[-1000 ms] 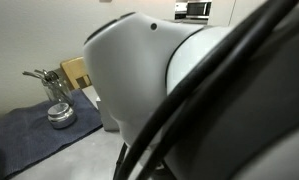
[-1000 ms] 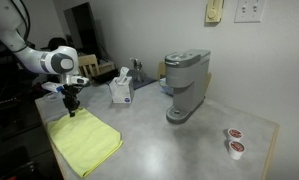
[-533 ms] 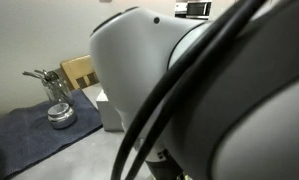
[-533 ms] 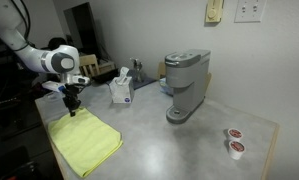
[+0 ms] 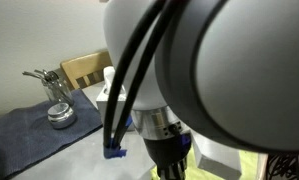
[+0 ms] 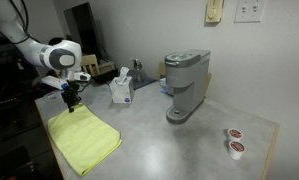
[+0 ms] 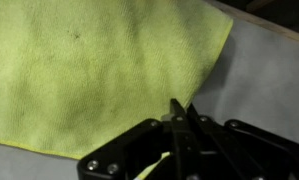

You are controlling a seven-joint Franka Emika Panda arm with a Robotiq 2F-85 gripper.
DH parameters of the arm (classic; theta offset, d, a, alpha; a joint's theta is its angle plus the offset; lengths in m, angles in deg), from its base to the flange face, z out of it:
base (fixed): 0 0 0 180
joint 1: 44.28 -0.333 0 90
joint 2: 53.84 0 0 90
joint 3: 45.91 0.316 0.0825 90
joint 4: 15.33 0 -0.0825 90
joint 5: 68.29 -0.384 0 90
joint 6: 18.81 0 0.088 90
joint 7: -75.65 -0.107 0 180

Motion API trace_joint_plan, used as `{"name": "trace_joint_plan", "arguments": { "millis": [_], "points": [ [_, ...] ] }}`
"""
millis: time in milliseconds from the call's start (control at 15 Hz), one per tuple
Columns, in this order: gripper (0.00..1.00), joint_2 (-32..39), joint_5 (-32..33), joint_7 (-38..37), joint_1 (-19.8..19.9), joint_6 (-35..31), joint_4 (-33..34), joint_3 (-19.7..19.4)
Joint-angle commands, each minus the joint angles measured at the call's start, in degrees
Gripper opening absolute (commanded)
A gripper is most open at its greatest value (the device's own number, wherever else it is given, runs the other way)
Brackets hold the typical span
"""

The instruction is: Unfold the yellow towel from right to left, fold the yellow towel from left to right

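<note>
Lime-yellow towel (image 6: 84, 141) mostly flat at the near corner of the grey countertop (image 6: 179, 148). Gripper (image 6: 71, 106) over its far edge, fingers (image 7: 177, 120) pressed narrow together; hold on cloth unclear. Tissue box (image 6: 120, 91) just beyond, coffee maker (image 6: 186, 85) well apart, open counter between towel and pods (image 6: 234, 142).

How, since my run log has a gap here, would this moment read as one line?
gripper: shut, over towel edge near a corner | yellow towel: lying mostly flat on counter | grasp on towel: cannot tell
</note>
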Motion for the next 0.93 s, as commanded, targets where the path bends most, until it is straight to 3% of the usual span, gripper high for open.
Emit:
{"name": "trace_joint_plan", "arguments": {
  "millis": [0,467,867],
  "points": [
    [0.01,-3.8,-4.2,6.6,3.8,-1.7,-4.1,2.5],
    [0.01,-7.2,-11.8,17.9,8.8,-2.1,-8.1,3.9],
    [0.01,-8.9,-12.6,22.8,11.4,-1.1,-10.9,3.3]
  ]
}}
